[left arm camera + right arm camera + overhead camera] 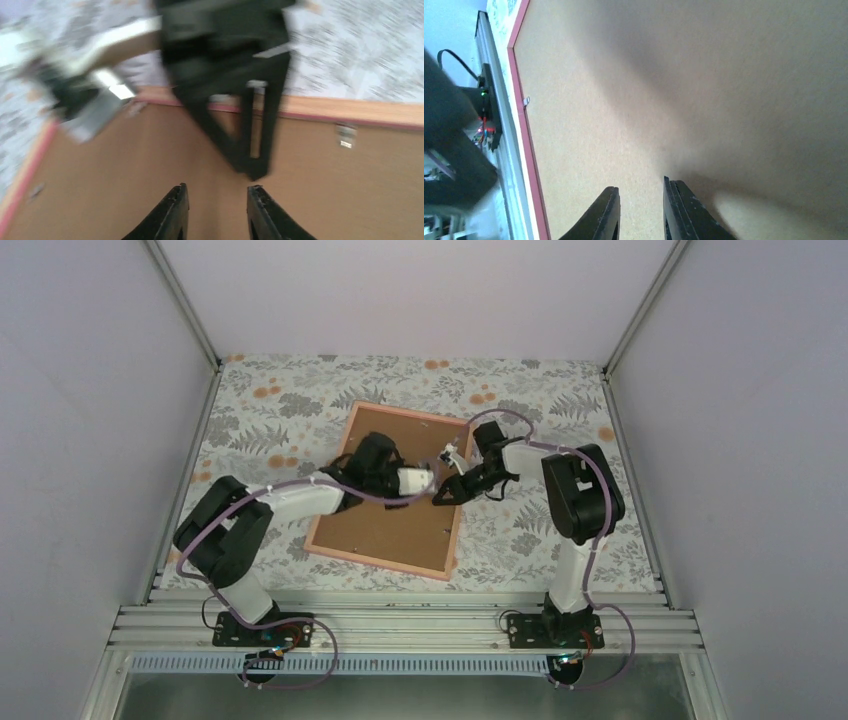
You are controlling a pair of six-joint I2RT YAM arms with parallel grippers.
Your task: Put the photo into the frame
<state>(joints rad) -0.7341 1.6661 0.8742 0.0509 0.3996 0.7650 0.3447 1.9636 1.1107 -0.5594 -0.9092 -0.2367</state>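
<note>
We hang left gripper [217,187] and right gripper [640,186], both slightly parted and empty, tip to tip over the frame [350,110], which lies lengthwise up the picture's centre

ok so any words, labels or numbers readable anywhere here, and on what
No text can be read in any view.
The backing board is plain brown, no print.
The frame shows no label.
The metal clip is too blurred to tell any marking.
The tablecloth has only a leaf and flower pattern.
</note>
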